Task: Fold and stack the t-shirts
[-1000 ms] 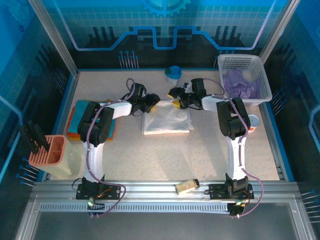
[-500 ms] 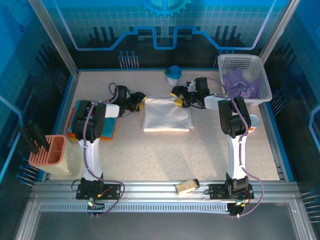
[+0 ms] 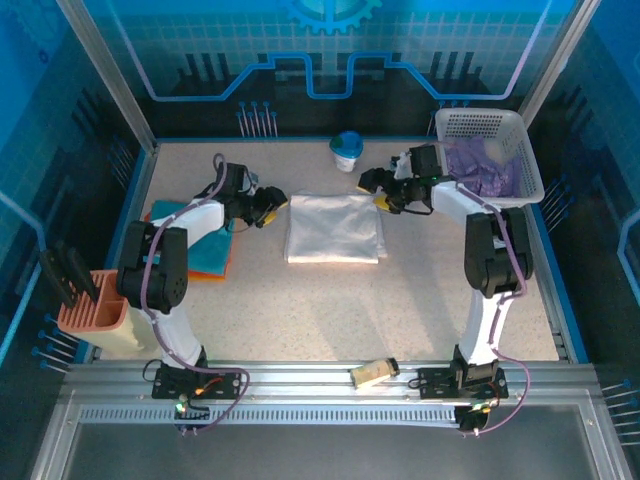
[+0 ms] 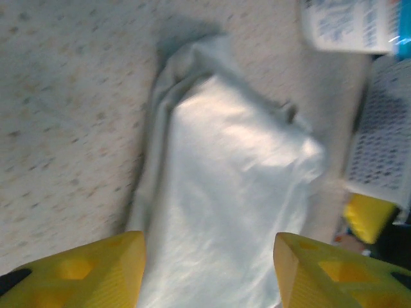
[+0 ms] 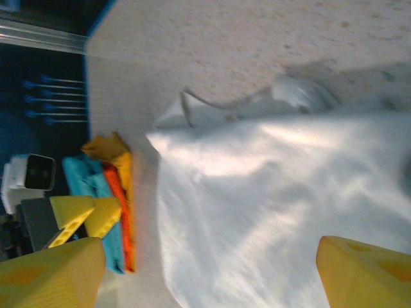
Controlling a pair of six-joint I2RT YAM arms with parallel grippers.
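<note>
Both arms have swung outward: my left tool (image 3: 268, 207) and right tool (image 3: 377, 190) now flank the white shirt (image 3: 334, 228) at its far corners, jaws spread, holding nothing. It lies folded on the desk (image 3: 300, 320) between them. Folding looks done; next I must grip it and carry it onto the stack (image 3: 195, 250) behind my left tool.
</note>
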